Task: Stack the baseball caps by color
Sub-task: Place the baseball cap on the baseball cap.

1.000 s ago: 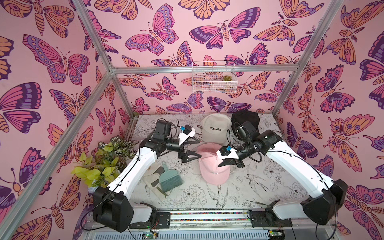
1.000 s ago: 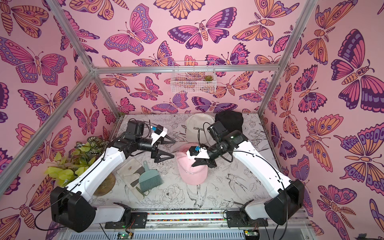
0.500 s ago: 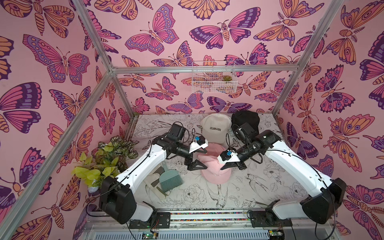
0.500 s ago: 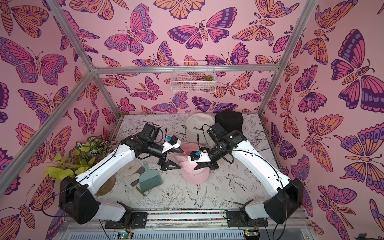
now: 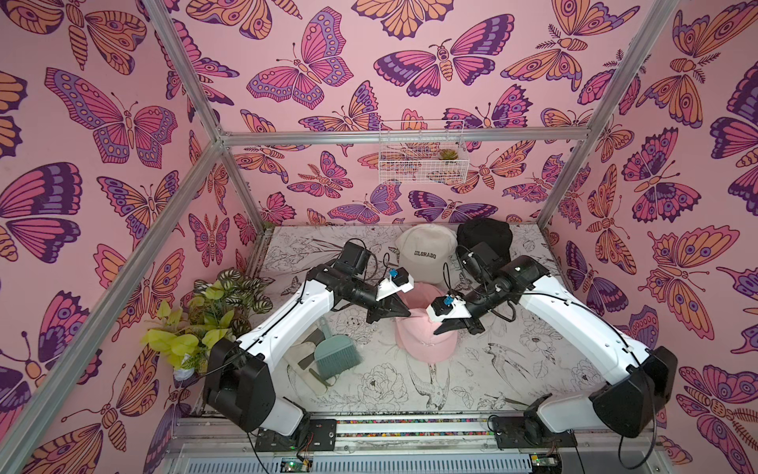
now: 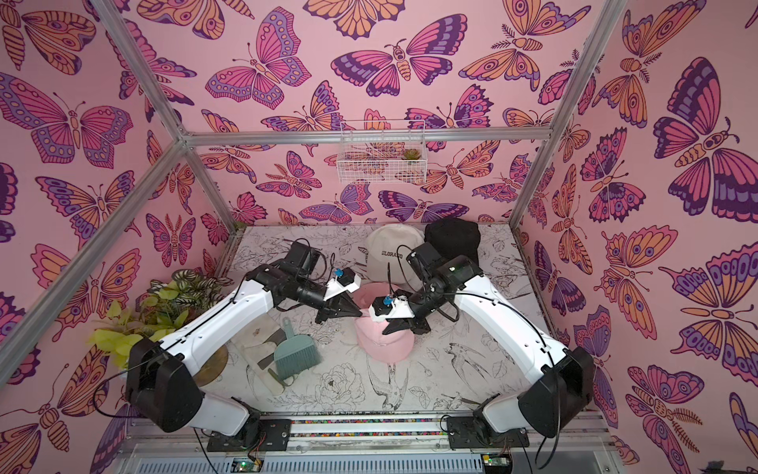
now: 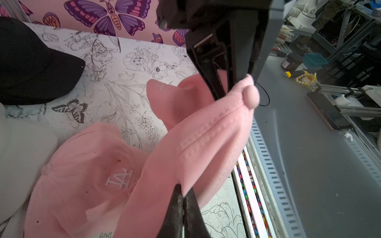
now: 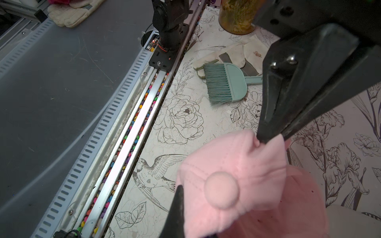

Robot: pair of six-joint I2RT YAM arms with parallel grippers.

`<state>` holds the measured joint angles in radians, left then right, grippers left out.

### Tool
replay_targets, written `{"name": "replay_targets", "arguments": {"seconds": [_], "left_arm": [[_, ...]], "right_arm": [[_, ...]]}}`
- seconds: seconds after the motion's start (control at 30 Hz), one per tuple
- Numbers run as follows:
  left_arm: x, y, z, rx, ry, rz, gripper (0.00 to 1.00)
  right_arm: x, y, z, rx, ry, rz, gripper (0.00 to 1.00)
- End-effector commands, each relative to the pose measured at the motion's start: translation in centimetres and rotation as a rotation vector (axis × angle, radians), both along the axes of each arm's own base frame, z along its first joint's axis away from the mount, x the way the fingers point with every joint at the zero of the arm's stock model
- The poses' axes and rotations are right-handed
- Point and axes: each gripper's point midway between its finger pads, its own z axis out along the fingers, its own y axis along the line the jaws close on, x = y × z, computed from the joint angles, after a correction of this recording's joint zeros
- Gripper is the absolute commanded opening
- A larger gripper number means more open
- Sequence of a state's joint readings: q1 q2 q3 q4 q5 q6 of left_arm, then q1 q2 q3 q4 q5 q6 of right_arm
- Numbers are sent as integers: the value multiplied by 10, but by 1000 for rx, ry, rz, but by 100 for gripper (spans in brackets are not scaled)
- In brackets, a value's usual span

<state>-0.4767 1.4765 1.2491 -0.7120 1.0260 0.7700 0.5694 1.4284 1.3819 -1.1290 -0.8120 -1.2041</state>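
Hand brush (image 5: 338, 357) left of the middle caps (image 5: 424, 344), lettered cap (image 5: 426, 246) behind them, corner cap (image 5: 486, 236) right of it

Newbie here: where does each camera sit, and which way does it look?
Both top views: high above the front edge, looking down and back over the table; left arm and right arm show whole.
Left wrist: on the left arm, facing the robot's right side, black cap beyond; left hand and right hand show.
Right wrist: on the right arm, facing the teal brush and left arm's base; both hands show.
Shared: both wrist views show the hands pinching one pink cap.
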Motion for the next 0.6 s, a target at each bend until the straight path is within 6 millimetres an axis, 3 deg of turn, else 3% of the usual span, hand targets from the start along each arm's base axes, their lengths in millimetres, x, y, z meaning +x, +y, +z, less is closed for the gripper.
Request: {"name": "replay_targets", "arguments": {"seconds": [0.0,0.1,0.2,0.37,0.57], "left_arm": [[-11,12,23,-122,26,-37,0],[-6,21,38,-184,37,-20,0],[2,23,41,-176,34,27,0],[1,25,50,-232,64,9,0],[4,28,56,-259,70,10,0]], "right_arm": [[5,-2,-4,19,46,-54,3],[10,-6,-11,31,79,-94,9],[13,-11,-20,29,95,-115,19],[25,-14,-34,41,66,-148,43],[35,-9,-36,86,24,-163,46]]}}
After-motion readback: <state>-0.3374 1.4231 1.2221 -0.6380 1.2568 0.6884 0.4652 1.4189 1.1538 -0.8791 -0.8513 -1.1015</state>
